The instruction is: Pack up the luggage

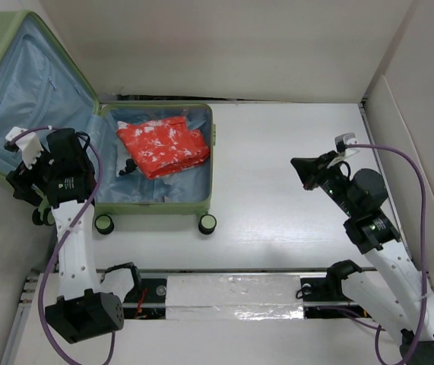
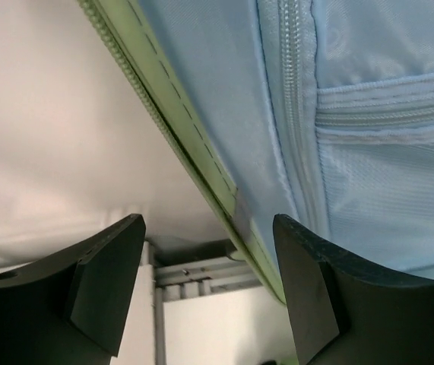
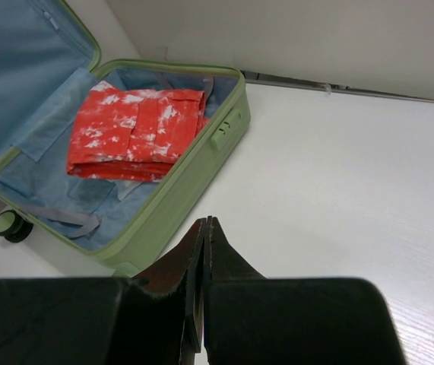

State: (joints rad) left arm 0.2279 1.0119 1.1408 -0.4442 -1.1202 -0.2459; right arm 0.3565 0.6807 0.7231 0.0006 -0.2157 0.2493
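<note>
At the far left of the white desk (image 1: pixel 293 228), the luggage (image 1: pixel 156 207) is laid open, lid raised, with a folded red patterned garment (image 1: pixel 161 146) inside. The left gripper (image 2: pixel 207 228) is spread wide around the lid's rim, gripping nothing. The right gripper (image 3: pixel 204 224) is closed and empty.

Setup's basically a white table (image 1: pixel 293 228) with a faint wood-grain look, boxed in by plain off-white panels: a far wall (image 1: pixel 224 46) and a right side panel (image 1: pixel 429 106) standing at an angle. A dark seam (image 1: pixel 277 100) runs where the table meets the far wall. The near edge has a crinkly silver tape strip (image 1: pixel 236 298), with a metal rail (image 1: pixel 19 319) at near left. Lighting's soft and even.
</note>
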